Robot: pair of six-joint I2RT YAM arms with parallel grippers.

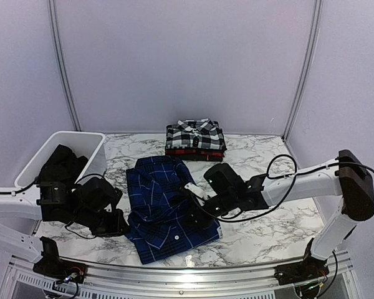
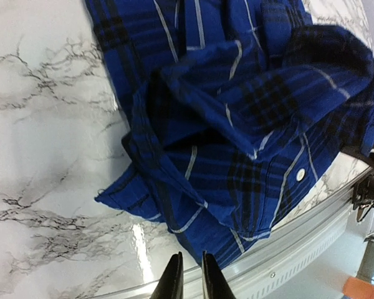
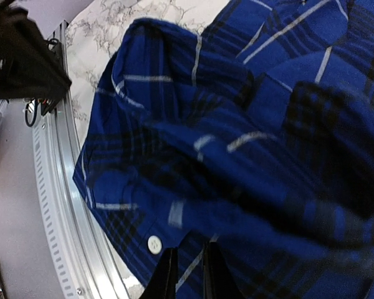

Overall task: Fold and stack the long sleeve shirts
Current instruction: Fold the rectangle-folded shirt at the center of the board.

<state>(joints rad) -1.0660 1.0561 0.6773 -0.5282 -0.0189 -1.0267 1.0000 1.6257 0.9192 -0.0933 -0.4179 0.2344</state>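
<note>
Blue plaid shirt lies crumpled and unfolded on the marble table, at near centre, with its lower hem close to the metal front rail. A white button shows on the rumpled front.

Left gripper is moving in the air just beside the shirt's left edge, over bare marble. Its fingers are drawn close, with only a thin slit between them and nothing in it.

Right gripper is moving above the shirt's right half, fingers likewise close together over the cloth. The wrist view is blurred there, and it cannot be told whether fabric is caught between them.

White tub stands at the left side of the table, behind the left arm.

At far centre, a folded black-and-white check shirt lies squarely on a folded red-and-black shirt, of which only the front edge shows. This stack sits near the blue shirt's far edge.
</note>
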